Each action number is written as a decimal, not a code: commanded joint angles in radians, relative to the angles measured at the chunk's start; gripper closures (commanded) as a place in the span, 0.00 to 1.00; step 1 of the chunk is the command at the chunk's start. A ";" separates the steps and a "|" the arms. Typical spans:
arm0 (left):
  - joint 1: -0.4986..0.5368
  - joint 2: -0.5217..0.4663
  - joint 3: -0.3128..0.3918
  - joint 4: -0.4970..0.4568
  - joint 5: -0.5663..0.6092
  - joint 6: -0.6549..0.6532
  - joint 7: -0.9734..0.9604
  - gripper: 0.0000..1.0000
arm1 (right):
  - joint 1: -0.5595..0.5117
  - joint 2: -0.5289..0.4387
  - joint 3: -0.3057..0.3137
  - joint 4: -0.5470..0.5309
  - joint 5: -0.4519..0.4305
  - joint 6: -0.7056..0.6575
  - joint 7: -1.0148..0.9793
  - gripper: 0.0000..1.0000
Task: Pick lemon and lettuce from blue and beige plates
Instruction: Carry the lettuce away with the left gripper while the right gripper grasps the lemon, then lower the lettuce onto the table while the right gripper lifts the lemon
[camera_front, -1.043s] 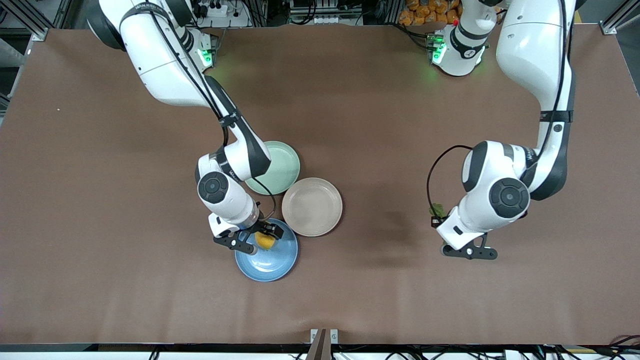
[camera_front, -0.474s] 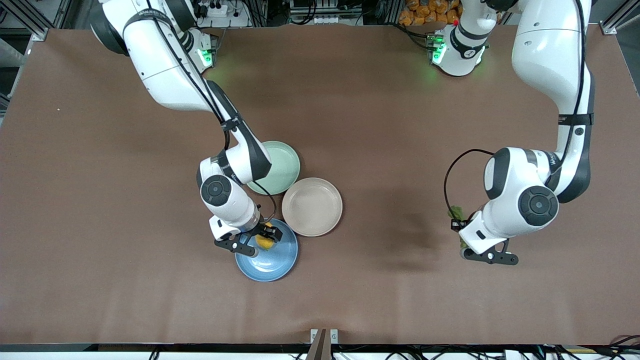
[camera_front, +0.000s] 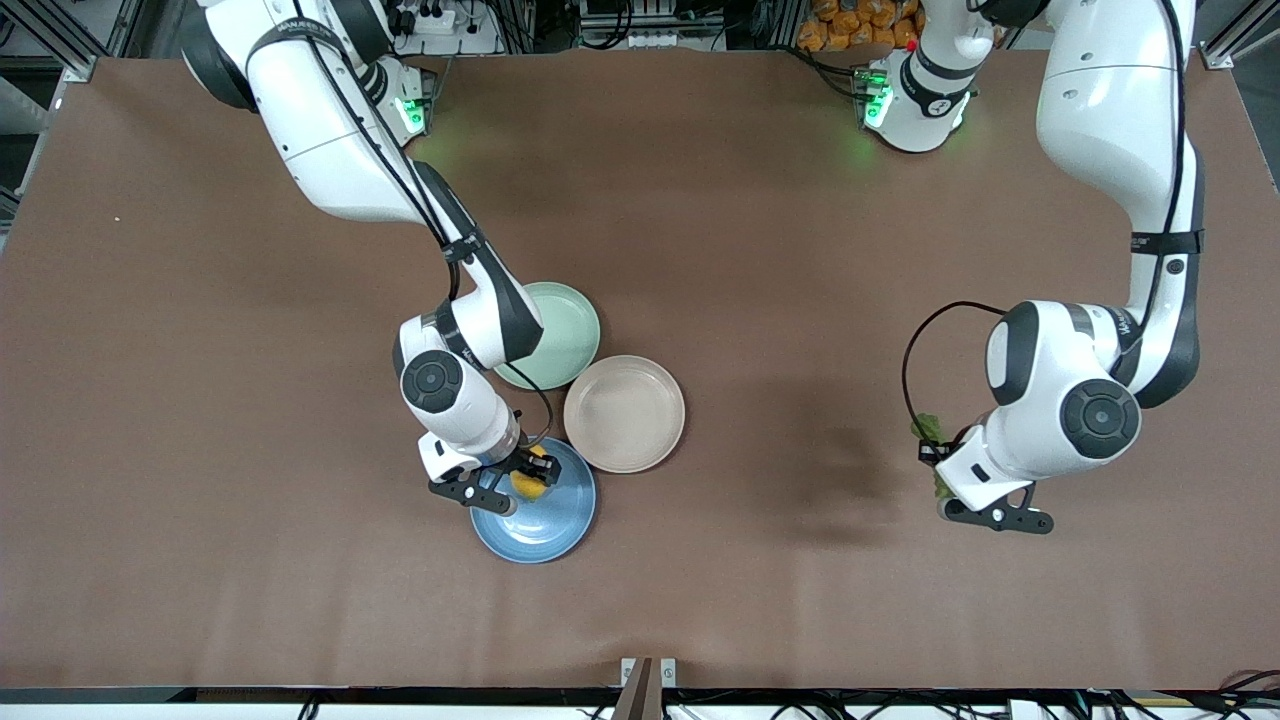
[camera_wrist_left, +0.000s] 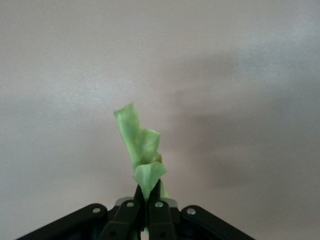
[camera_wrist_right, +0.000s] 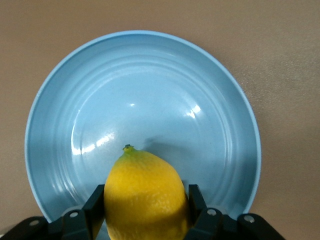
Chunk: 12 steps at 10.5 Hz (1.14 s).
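The yellow lemon (camera_front: 528, 484) (camera_wrist_right: 145, 195) is over the blue plate (camera_front: 545, 525) (camera_wrist_right: 150, 75), near the rim closest to the robots. My right gripper (camera_front: 520, 487) (camera_wrist_right: 146, 202) is shut on it, one finger pressed against each side. Whether the lemon still rests on the plate does not show. The beige plate (camera_front: 624, 413) beside the blue one has nothing on it. My left gripper (camera_front: 932, 455) (camera_wrist_left: 148, 190) hangs over bare table toward the left arm's end. It is shut on the stem end of the green lettuce (camera_front: 928, 428) (camera_wrist_left: 140, 145), whose leaf sticks out past the fingertips.
A mint-green plate (camera_front: 565, 340) with nothing on it touches the beige plate and lies partly under the right arm's wrist. The three plates form a tight cluster near the table's middle. Brown tabletop (camera_front: 800, 600) surrounds them.
My right gripper has shut on the lemon over the blue plate. The left arm has carried the lettuce farther toward its own end of the table.
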 joint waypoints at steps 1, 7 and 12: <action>0.028 -0.002 -0.003 0.001 -0.022 -0.012 0.054 1.00 | -0.008 0.016 0.007 0.026 -0.023 -0.016 0.001 0.43; 0.047 -0.002 -0.003 0.001 -0.024 -0.012 0.074 0.01 | -0.018 0.004 0.005 0.083 -0.025 -0.139 -0.010 0.42; 0.048 -0.008 0.000 -0.008 -0.014 -0.012 0.060 0.00 | -0.023 -0.050 -0.024 0.083 -0.016 -0.257 -0.118 0.41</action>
